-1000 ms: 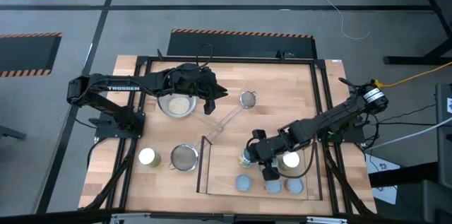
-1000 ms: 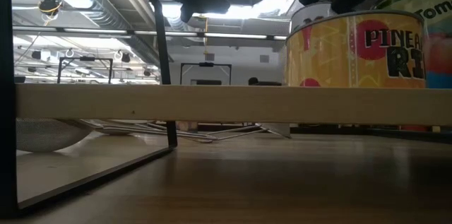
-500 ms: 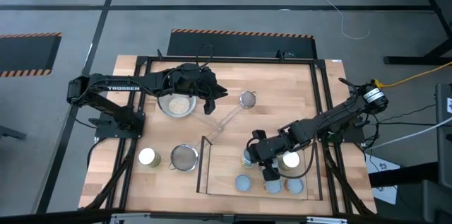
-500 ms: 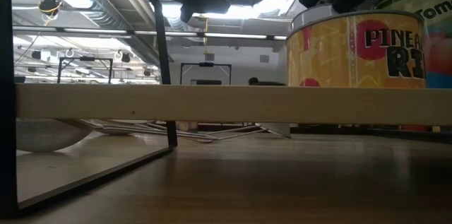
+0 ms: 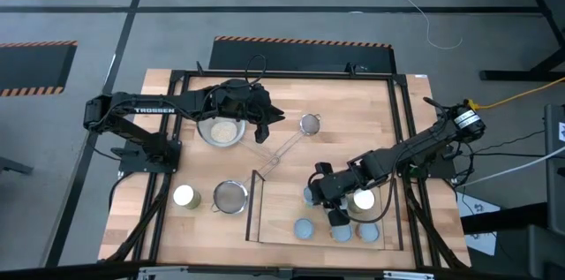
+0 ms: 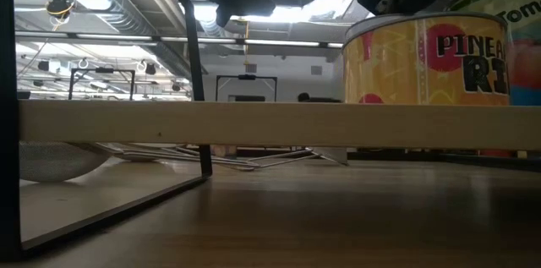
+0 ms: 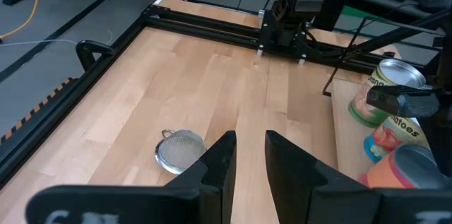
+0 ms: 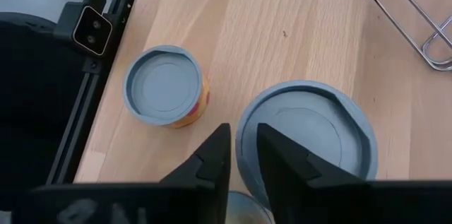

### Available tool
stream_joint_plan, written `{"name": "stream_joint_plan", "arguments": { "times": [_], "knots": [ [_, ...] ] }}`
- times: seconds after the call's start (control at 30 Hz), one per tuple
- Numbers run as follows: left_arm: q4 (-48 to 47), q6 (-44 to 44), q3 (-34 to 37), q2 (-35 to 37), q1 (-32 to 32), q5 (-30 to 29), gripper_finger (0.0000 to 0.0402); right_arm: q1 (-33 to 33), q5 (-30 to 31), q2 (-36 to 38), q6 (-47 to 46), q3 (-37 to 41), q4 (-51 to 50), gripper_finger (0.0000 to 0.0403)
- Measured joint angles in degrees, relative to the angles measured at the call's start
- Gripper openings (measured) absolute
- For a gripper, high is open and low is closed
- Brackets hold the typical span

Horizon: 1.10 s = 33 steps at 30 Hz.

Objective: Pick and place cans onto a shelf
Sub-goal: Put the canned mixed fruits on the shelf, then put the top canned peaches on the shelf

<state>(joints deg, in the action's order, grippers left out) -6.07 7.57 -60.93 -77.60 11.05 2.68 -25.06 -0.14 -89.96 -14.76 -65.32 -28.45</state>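
Note:
The light-wood shelf (image 5: 278,209) stands at the table's near right, and its board edge shows in the low view (image 6: 254,124). Several cans stand on it: three along the near side (image 5: 305,229) (image 5: 342,232) (image 5: 368,232), a white-topped one (image 5: 362,199) and a grey-topped one (image 5: 311,194). My right gripper (image 5: 325,193) (image 8: 243,131) is slightly open just above a grey-topped can (image 8: 304,139); a yellow-labelled can (image 8: 166,86) (image 6: 431,61) stands beyond it. Another can (image 5: 185,196) stands on the table at the near left. My left gripper (image 5: 265,125) (image 7: 249,139) is slightly open and empty, raised beside the pan. My right gripper's slightly open fingers (image 8: 212,153) stand over the rim (image 8: 244,136) of the grey-topped can, coming from above. I cannot tell whether they touch it.
A steel pan (image 5: 221,130) sits at the far left under the left arm. One mesh strainer (image 5: 231,196) lies just left of the shelf, another (image 5: 309,123) (image 7: 180,150) farther back. Black frame rails (image 5: 172,139) run along the table's sides.
My right gripper has opened slightly over the shelf. In the low view its dark body stays in the same place above the yellow can. The grey top of the can beside it shows more in the high view.

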Motion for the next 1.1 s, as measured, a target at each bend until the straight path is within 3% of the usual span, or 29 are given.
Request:
{"name": "stream_joint_plan", "arguments": {
  "times": [0.4, 0.67, 0.9, 1.1],
  "knots": [
    [0.0, -0.1, 0.0, 0.0, 0.0, 0.0, 0.0069, 0.0, 0.0, 0.9, 0.3, 0.1, -0.3, 0.0090],
    [0.1, -0.3, 0.0, 0.0, 0.0, -1.4, 0.0069, 0.2, 0.9, 10.4, 3.3, -0.3, -5.4, 0.0091],
    [-1.9, -1.7, 0.0, 0.0, 2.1, -6.8, 0.0069, 0.4, 7.2, 18.1, 4.6, 1.4, -7.7, 0.0091],
    [-5.1, -1.8, 0.0, 0.0, 5.6, -6.6, 0.0100, 2.4, 7.6, 22.0, 4.3, 5.2, -8.3, 0.0091]
  ]
}}
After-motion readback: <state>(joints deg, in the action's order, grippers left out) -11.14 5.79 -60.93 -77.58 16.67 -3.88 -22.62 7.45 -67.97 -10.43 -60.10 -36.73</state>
